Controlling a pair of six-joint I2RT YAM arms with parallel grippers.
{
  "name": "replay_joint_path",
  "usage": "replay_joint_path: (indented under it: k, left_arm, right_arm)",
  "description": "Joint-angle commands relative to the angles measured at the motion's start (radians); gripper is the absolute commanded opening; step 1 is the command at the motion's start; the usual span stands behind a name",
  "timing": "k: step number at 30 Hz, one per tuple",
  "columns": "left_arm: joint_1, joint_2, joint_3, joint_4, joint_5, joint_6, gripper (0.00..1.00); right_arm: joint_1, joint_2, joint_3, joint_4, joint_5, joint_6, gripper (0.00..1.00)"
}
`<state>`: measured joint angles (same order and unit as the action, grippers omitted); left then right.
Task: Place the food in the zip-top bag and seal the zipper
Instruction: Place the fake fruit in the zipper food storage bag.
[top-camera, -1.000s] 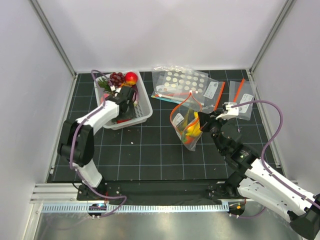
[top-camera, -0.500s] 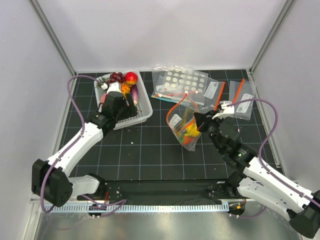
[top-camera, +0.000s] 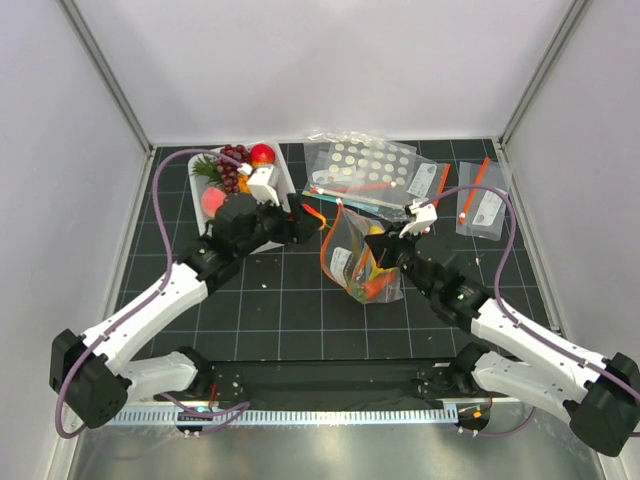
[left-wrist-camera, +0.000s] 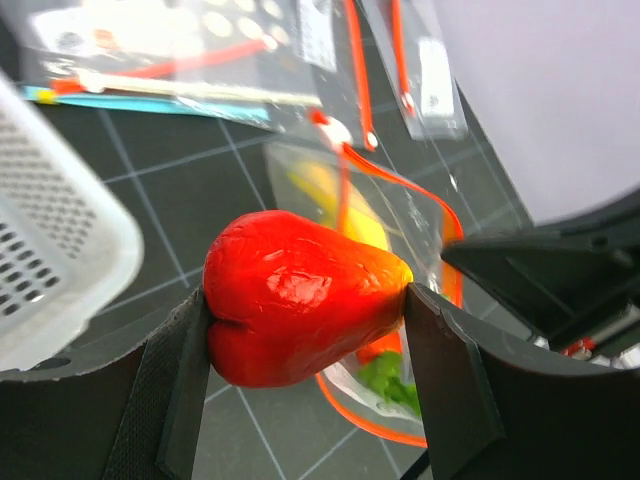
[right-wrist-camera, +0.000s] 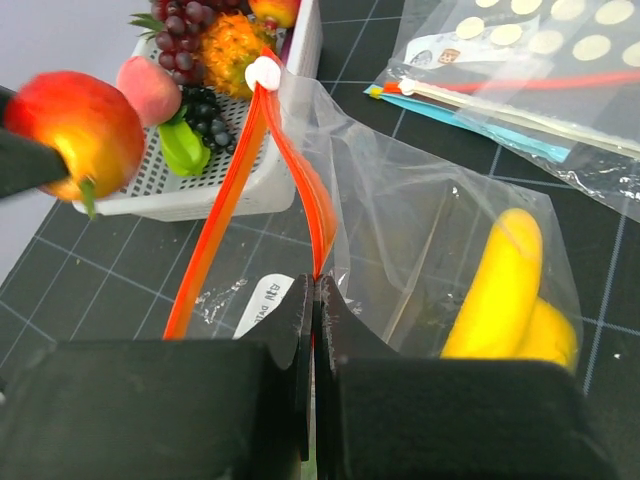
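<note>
We see a black mat (top-camera: 280, 300) ruled with a pale grid, closed in by plain white walls (top-camera: 330, 60) with grey metal frame posts (top-camera: 108, 80) in the back corners. A metal rail (top-camera: 320, 385) runs along the near edge, where both arms are bolted.

The left gripper (left-wrist-camera: 305, 320) clamps a glossy red fruit (left-wrist-camera: 300, 300) between its two pads, in the air just beside the bag's mouth. The right gripper (right-wrist-camera: 313, 290) is closed tight on the zipper (right-wrist-camera: 297, 175), pinching the orange-red strip at the rim. The zip-top bag (top-camera: 355, 260) stands near the middle of the mat with its mouth gaping toward the left gripper. Inside it lies the yellow banana (right-wrist-camera: 500, 290), with green and orange pieces beside it.

The white slotted basket (right-wrist-camera: 230, 190) sits at the back left, holding more toy food. Behind the zip-top bag lies the dotted bag (top-camera: 365, 160), and the labelled bags (top-camera: 480, 205) are at the back right. A white label (right-wrist-camera: 265, 295) shows through the clear plastic; we think it carries dark letters, but they are too blurred to read. We find no brand name.
</note>
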<state>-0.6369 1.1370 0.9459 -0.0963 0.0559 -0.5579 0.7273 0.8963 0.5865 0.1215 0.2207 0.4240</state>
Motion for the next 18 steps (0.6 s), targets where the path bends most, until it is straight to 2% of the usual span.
replay_joint_path:
  k: [1, 7, 14, 17, 18]
  left_arm:
    - [-0.072, 0.041, 0.028, 0.083, 0.038, 0.073, 0.50]
    - [-0.222, 0.150, 0.103, 0.037, -0.117, 0.156, 0.50]
    - [-0.268, 0.240, 0.166, -0.008, -0.182, 0.202, 0.52]
    - [-0.268, 0.279, 0.198, -0.048, -0.218, 0.204, 0.58]
    - [-0.268, 0.286, 0.206, -0.066, -0.228, 0.202, 0.64]
  right_arm:
    - [0.003, -0.025, 0.039, 0.073, -0.038, -0.007, 0.01]
    - [0.004, -0.045, 0.030, 0.089, -0.064, -0.005, 0.01]
    - [0.004, -0.068, 0.021, 0.109, -0.098, -0.005, 0.01]
    - [0.004, -0.086, 0.015, 0.106, -0.083, -0.005, 0.01]
    - [0.004, -0.092, 0.010, 0.106, -0.077, -0.007, 0.01]
